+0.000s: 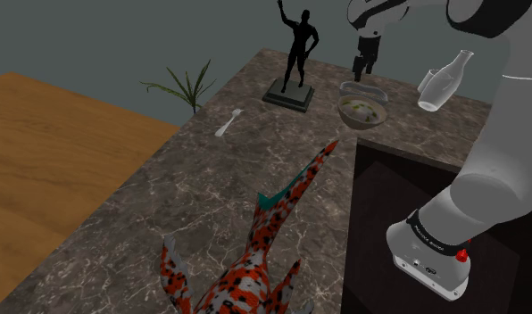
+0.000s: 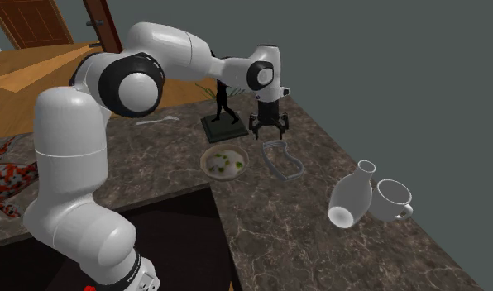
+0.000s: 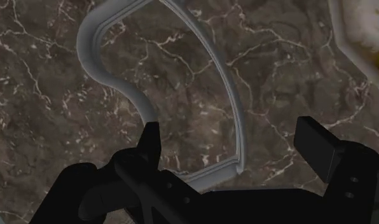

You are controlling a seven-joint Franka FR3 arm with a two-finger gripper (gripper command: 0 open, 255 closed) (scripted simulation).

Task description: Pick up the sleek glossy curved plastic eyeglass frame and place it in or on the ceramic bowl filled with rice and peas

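Observation:
A grey curved eyeglass frame (image 2: 283, 162) lies flat on the dark marble counter, just beside the bowl (image 2: 223, 163) of rice and peas. In the shoulder view the frame (image 1: 363, 89) shows just behind the bowl (image 1: 362, 110). My black gripper (image 2: 270, 129) hangs open a little above one end of the frame and points straight down. In the wrist view the frame (image 3: 227, 83) loops across the marble, one side of its rim running between my spread fingers (image 3: 150, 137), which do not touch it. The bowl's rim (image 3: 363, 38) shows beyond the other finger.
A black figurine (image 1: 296, 53) on a square base stands close behind the gripper. A white jug (image 2: 352, 195) and a mug (image 2: 392, 199) sit further along the counter. A fork (image 1: 228, 122), a plant (image 1: 188, 86) and a red spotted fish (image 1: 255, 259) lie away from the bowl.

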